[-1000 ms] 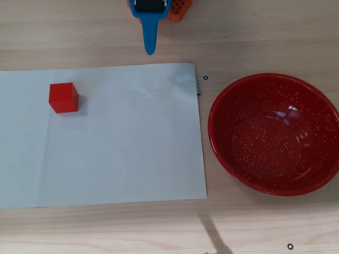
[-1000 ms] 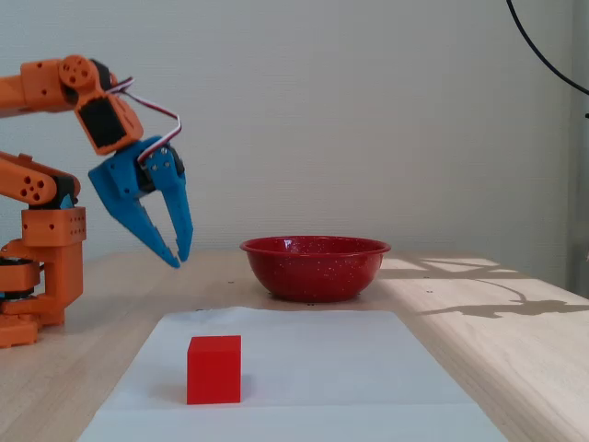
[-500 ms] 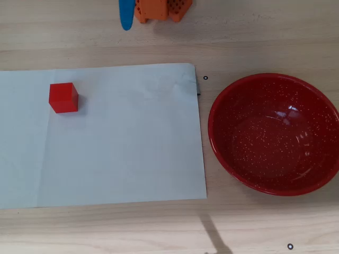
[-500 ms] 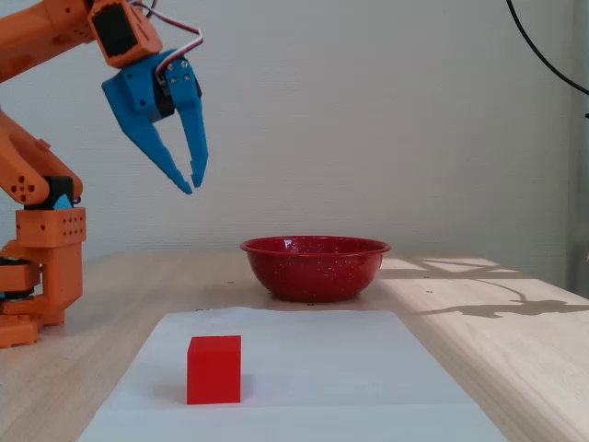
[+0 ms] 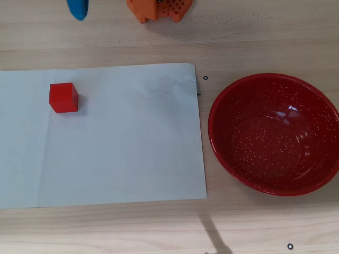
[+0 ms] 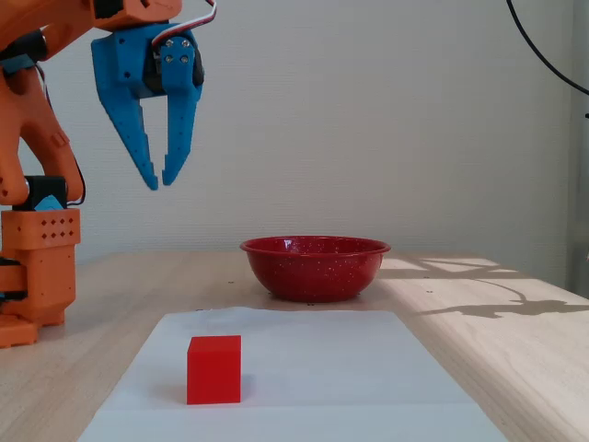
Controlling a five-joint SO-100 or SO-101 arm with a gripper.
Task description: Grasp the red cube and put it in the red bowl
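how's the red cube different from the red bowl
The red cube is far smaller than the red bowl. The cube is boxy, matte and plain; the bowl is round, glossy and white-speckled. The cube sits on the white paper; the bowl rests on the bare wooden table. Both are red.

I am finding no text, label, brand, number or sign that can be read in either view.
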